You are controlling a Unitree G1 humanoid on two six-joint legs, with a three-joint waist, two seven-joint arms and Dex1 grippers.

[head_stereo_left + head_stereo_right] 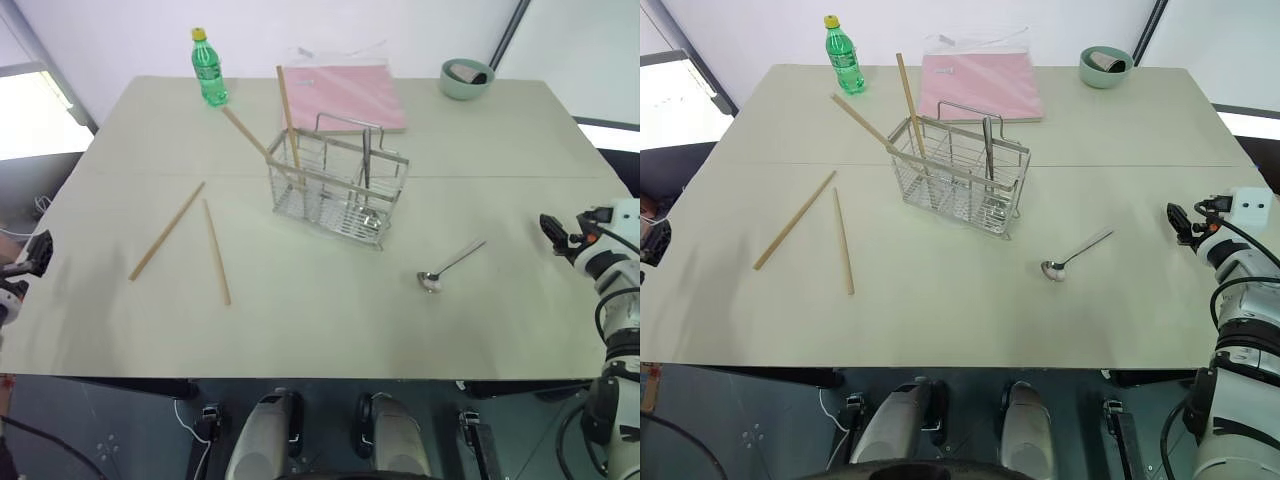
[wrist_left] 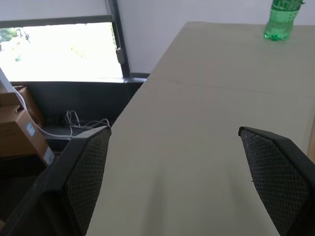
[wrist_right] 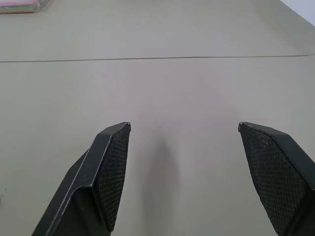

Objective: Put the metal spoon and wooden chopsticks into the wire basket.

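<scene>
Hands both spread wide, empty: left hand point(image 2: 174, 162) at worktop's point(image 1: 330, 320) left edge, right hand point(image 3: 184, 162) over its right side. Spoon point(image 1: 449, 266) lies on worktop between right hand and basket point(image 1: 338, 186). Basket stands mid-worktop; two chopsticks point(image 1: 288, 110) lean in its left end. Two more chopsticks point(image 1: 167, 230) lie flat left of it, near each other. Bottle point(image 1: 208, 68), pink folder point(image 1: 345, 95), bowl point(image 1: 466, 79) along far edge.

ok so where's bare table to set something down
The near strip of the table is bare, below the two loose chopsticks and the metal spoon. So is the right side, between spoon and green bowl. The far middle is crowded: wire basket, pink folder, bottle.
</scene>
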